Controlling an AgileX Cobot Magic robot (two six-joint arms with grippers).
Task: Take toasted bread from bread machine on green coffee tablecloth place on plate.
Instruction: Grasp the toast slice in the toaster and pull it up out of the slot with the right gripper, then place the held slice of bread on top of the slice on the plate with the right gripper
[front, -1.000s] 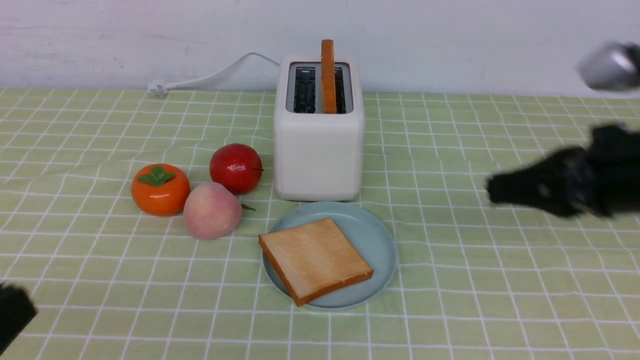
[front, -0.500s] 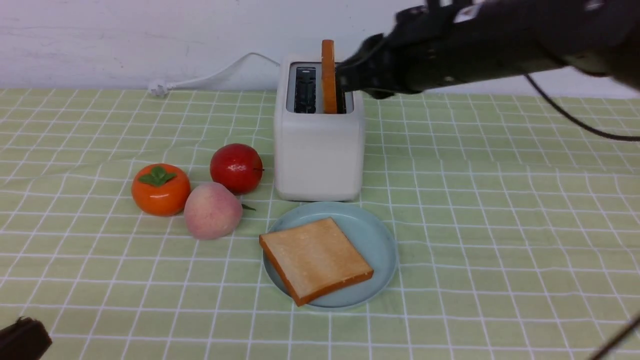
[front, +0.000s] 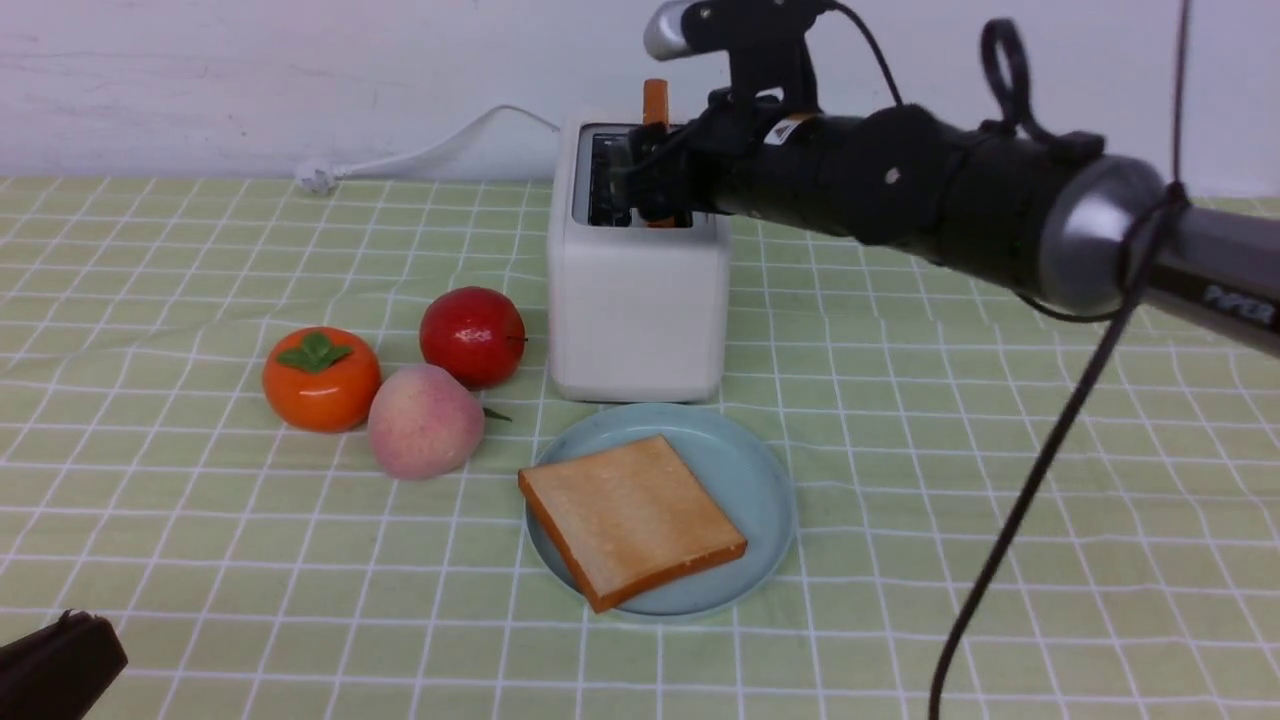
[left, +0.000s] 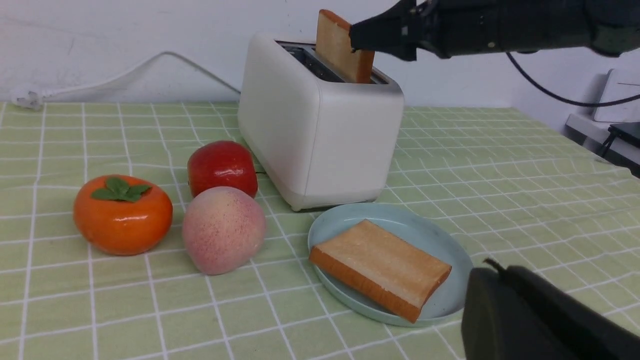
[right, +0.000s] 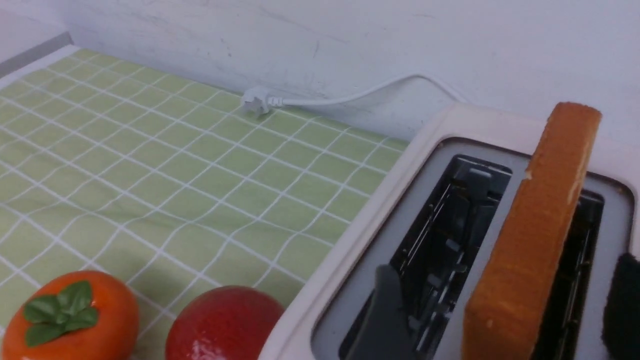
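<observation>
front view: the right gripper (front: 652, 185) reaches over the top of the bread machine (front: 637, 300), jaws spread either side of the upright toasted bread (front: 655, 98) in the right-hand slot. the left gripper (front: 55, 665) sits low at the near left edge, jaws together, well apart from everything. a flat toasted bread (front: 630, 520) lies on the plate (front: 760, 470), just in front of the bread machine. the green coffee tablecloth (front: 1000, 500) covers the tabletop, with a white wall (front: 250, 80) behind

left wrist view: a persimmon (left: 122, 215), an apple (left: 222, 167) and a peach (left: 223, 230) cluster beside the bread machine

right wrist view: the gripper's fingers (right: 380, 315) flank the upright slice with a gap on each side, not clamped. the white cord (right: 350, 95) trails along the wall
</observation>
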